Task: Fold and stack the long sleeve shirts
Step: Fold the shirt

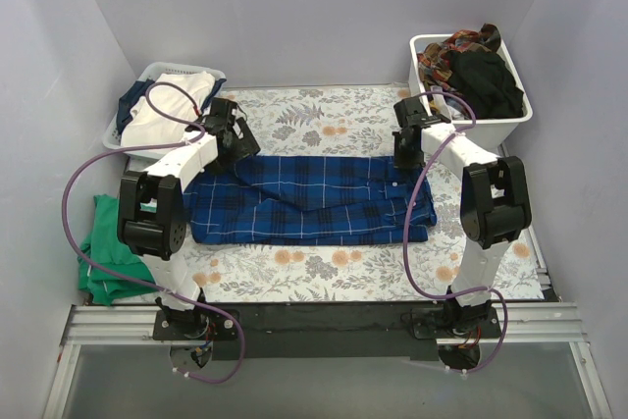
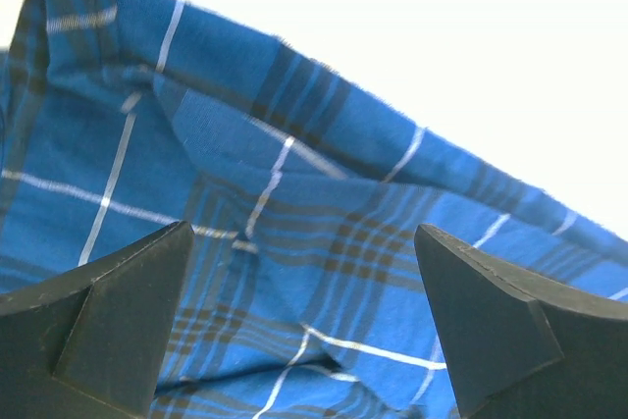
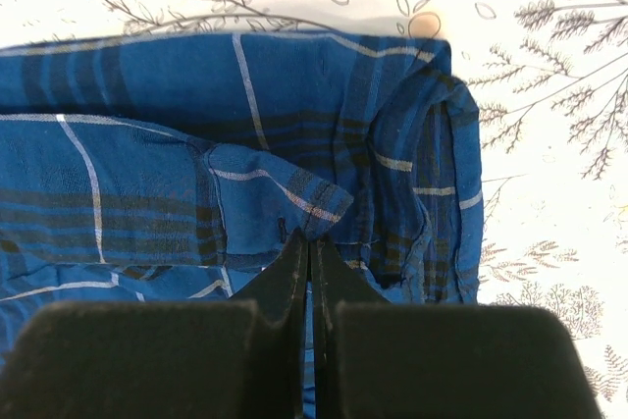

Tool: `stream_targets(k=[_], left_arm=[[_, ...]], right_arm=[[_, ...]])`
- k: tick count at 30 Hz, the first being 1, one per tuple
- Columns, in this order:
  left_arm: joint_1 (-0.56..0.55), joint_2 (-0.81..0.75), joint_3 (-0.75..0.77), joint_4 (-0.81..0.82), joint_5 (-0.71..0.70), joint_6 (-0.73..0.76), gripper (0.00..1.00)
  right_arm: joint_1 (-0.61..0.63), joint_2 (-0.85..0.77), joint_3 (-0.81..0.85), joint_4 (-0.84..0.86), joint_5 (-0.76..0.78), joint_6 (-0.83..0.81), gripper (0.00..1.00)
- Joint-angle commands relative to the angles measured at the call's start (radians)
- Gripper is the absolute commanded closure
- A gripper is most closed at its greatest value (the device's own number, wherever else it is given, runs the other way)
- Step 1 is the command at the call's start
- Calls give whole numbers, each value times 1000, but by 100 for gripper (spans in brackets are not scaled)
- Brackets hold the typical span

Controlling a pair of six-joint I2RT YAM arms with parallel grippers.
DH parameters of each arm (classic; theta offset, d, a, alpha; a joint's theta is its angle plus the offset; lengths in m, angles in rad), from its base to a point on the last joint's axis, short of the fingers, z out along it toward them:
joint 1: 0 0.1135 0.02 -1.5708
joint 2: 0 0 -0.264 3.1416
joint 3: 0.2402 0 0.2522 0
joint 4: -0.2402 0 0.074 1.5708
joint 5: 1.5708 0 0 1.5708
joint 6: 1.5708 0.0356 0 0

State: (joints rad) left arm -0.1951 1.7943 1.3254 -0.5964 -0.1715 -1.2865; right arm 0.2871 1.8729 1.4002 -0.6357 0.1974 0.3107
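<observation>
The dark blue plaid shirt [image 1: 309, 198] is laid flat across the middle of the frame on the floral-clothed bench [image 1: 324, 267]. The left gripper [image 2: 302, 233] is held wide open over the shirt's upper left edge, with nothing grasped. The right gripper [image 3: 310, 242] is fully closed at the shirt's upper right. A cuff fold is possibly pinched there, but this cannot be told.

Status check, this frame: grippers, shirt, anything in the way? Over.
Left gripper open, above plaid shirt. Right gripper shut, tips at shirt's folded edge, grip unconfirmed. Shirt flat on floral cloth. Nothing lying on it.
</observation>
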Motion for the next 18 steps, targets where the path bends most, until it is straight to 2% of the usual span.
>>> stream_targets(k=[1, 4, 6, 7, 10, 13, 18], left_arm=[[5, -21, 52, 61, -2, -2, 2], [5, -41, 43, 113, 13, -2, 2], [5, -29, 47, 132, 17, -7, 2], [6, -18, 51, 133, 15, -8, 2], [5, 14, 63, 124, 10, -20, 4], [6, 19, 46, 136, -26, -45, 4], [5, 27, 40, 165, -77, -50, 4]], right_arm=[[-8, 17, -10, -24, 10, -5, 99], [-9, 20, -9, -25, -4, -13, 97], [-8, 20, -10, -25, -15, -16, 85], [-8, 20, -10, -25, -18, -15, 73], [-8, 8, -4, -24, -33, -18, 53], [-8, -15, 3, -22, -32, -18, 46], [-6, -58, 43, -15, -68, -25, 44]])
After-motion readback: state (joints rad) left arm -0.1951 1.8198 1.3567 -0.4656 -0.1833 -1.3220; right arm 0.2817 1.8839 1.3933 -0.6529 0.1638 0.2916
